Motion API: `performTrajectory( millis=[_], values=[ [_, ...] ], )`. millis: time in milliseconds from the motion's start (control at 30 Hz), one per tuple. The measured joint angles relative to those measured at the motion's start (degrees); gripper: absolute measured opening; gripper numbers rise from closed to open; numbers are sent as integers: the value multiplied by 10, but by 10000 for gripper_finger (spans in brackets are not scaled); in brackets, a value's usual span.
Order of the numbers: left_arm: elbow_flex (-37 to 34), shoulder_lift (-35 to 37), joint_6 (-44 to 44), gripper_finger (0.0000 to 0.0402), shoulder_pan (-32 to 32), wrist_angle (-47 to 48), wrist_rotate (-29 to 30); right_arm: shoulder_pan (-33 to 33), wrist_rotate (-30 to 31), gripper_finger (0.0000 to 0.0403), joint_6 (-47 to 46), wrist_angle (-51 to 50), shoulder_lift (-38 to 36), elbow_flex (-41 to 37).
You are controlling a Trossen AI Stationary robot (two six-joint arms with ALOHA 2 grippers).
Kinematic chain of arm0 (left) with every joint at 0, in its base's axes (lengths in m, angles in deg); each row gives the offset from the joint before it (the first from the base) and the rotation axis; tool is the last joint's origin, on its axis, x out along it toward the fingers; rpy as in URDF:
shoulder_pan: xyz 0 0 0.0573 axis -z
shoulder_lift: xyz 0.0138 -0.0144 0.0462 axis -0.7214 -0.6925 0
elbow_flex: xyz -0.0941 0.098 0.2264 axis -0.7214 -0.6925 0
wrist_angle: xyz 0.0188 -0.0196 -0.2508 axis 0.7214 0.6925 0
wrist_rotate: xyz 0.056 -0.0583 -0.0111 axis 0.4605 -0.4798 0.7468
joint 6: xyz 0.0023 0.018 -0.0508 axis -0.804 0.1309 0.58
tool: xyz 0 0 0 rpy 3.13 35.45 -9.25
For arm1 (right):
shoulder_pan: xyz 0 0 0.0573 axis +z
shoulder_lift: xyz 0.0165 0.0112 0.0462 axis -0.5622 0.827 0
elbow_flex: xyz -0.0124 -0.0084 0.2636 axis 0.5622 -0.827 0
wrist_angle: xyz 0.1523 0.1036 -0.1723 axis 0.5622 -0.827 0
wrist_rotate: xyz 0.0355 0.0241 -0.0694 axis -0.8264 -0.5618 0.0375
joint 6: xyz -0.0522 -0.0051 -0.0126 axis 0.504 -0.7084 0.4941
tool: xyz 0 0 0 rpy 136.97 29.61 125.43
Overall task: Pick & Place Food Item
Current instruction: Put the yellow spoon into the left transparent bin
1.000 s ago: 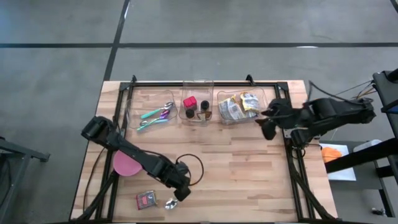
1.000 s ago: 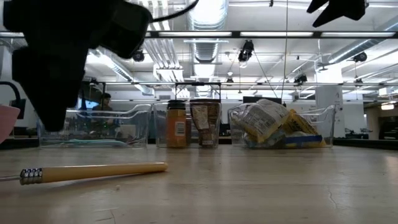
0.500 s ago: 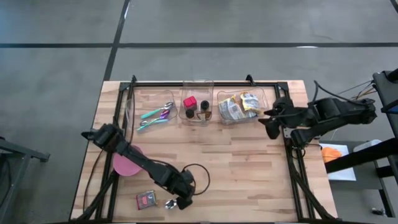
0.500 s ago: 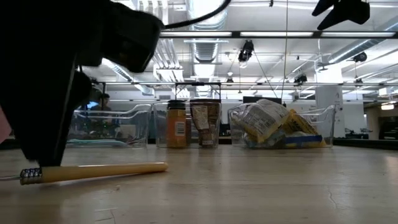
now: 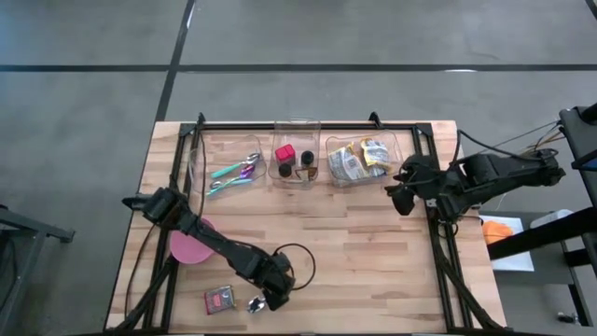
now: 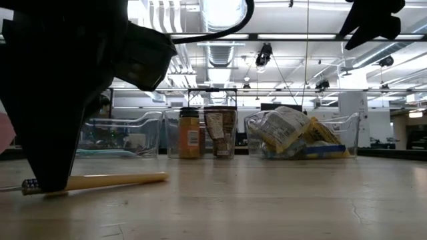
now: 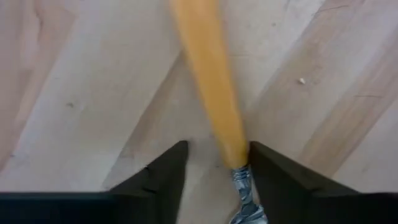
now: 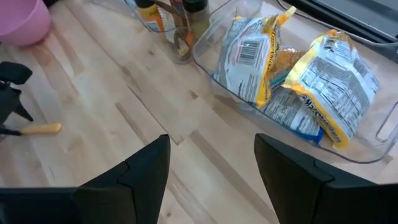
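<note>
- At the near edge of the wooden table (image 5: 373, 252), the left gripper (image 7: 214, 171) is down on the boards, its two fingers (image 7: 163, 174) spread and standing either side of a yellow-handled utensil (image 7: 208, 81); the handle lies in the gap close against one finger, and whether it is pinched I cannot tell.
- In the low view that utensil lies flat, the handle reaching out from under the gripper's dark bulk.
- Just beside it, on the near edge, a small dark red packet (image 5: 220, 299) lies flat on the wood.
- A little farther in, by the left arm, a pink bowl (image 5: 189, 246) sits on the table, partly under the arm.
- Across mid-table the boards are bare up to a row of three clear bins along the far edge.
- The left-hand bin (image 5: 201, 166) holds teal- and purple-handled cutlery.
- The middle bin (image 5: 297, 126) holds small jars and a red-topped item.
- The right-hand bin (image 8: 208, 59) holds the food items, crinkled snack packets (image 8: 311, 81) in yellow and silver, heaped together.
- The right gripper (image 8: 211, 165) hangs above the table just beside that bin on its right, fingers spread and holding nothing.
</note>
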Motion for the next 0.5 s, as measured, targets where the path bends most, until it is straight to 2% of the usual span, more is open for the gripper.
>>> performTrajectory(
  millis=[133,233,333,500],
  values=[
    [-1,0,-13,104,-2,6,6,0,0,228,6,16,0,-2],
    [-1,-1,-21,67,-4,13,12,0,0,228,6,20,0,3],
    [-1,-1,-22,48,-8,24,16,0,0,228,7,21,0,5],
    [-8,0,-27,44,-16,27,10,0,0,228,8,21,0,5]
  ],
)
